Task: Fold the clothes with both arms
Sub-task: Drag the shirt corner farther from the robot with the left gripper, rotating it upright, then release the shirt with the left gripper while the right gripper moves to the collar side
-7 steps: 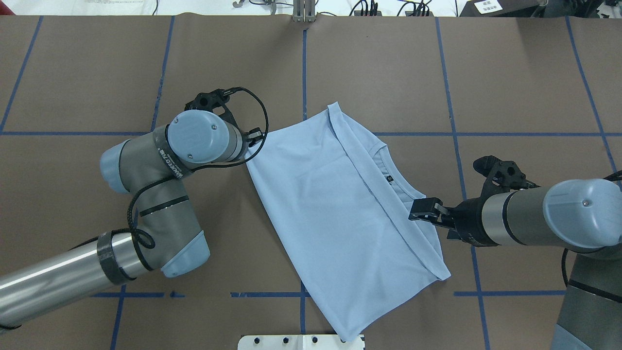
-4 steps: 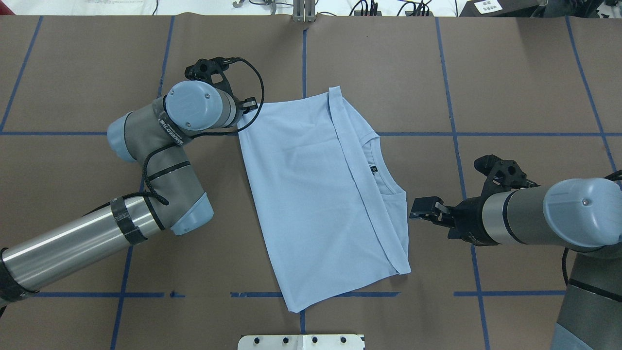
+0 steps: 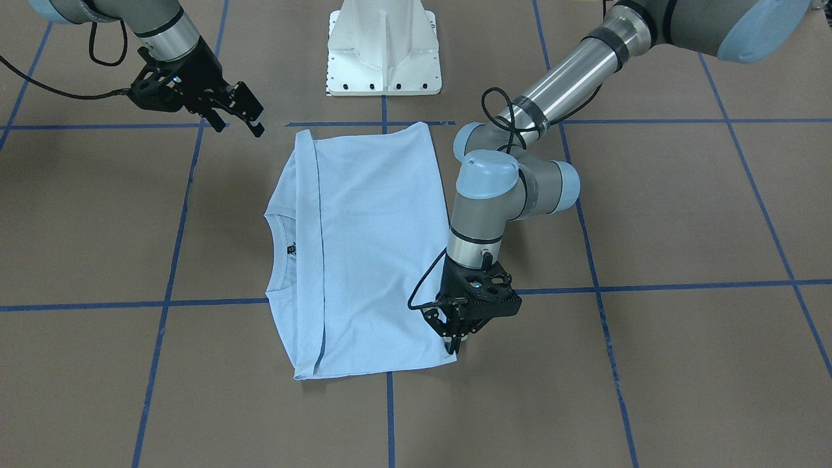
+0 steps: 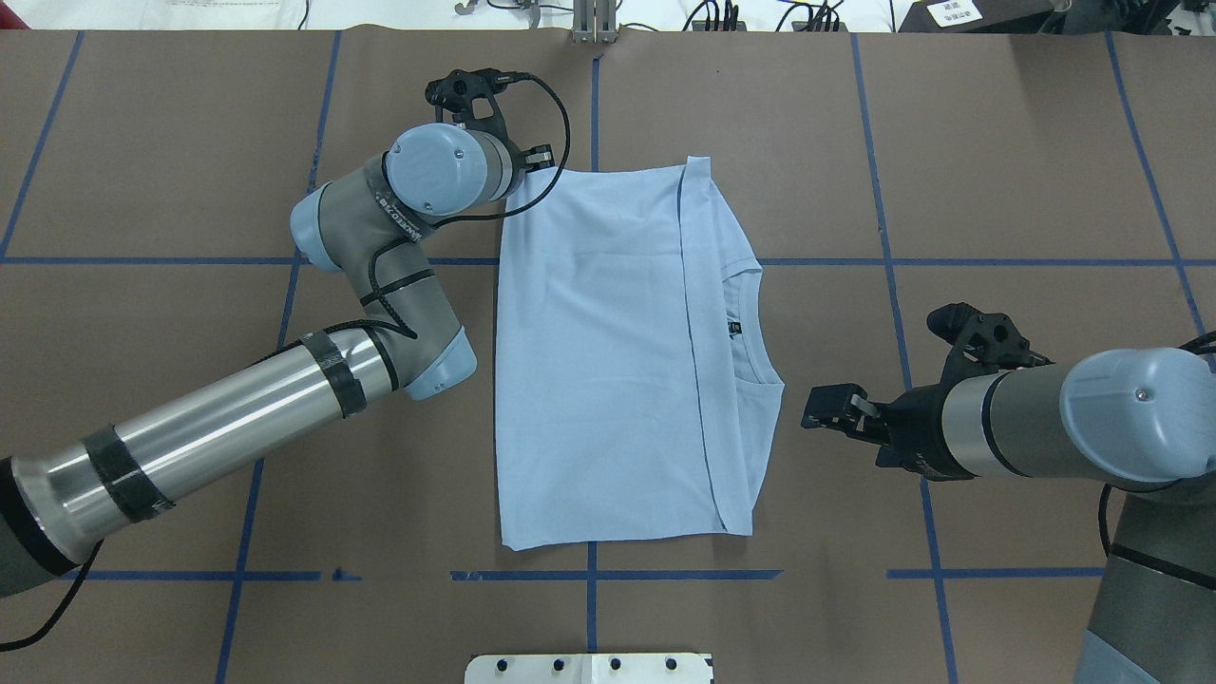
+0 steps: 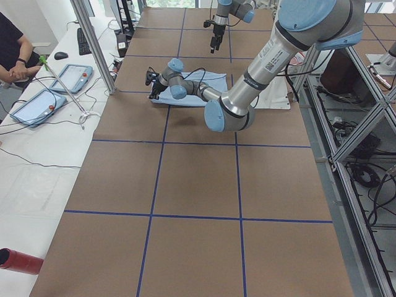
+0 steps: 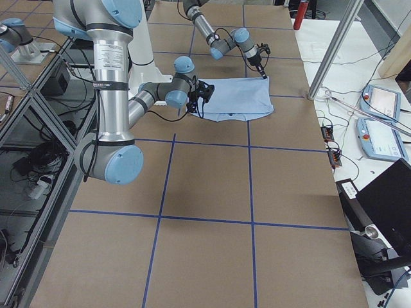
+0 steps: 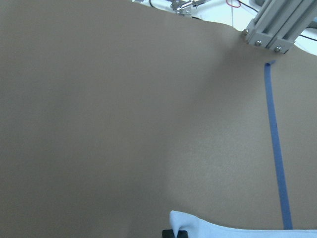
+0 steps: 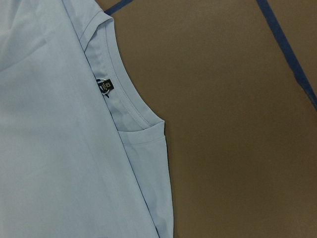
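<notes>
On the counter (image 4: pixel 997 142) the T-shirt (image 4: pixel 608 361) lies folded; left gripper (image 3: pixel 450 339) pinches its corner, right gripper (image 4: pixel 825 410) gapes empty; further folds probably remain.

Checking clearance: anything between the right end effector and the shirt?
Nothing: bare brown table between right end effector and shirt, seen overhead.
</notes>
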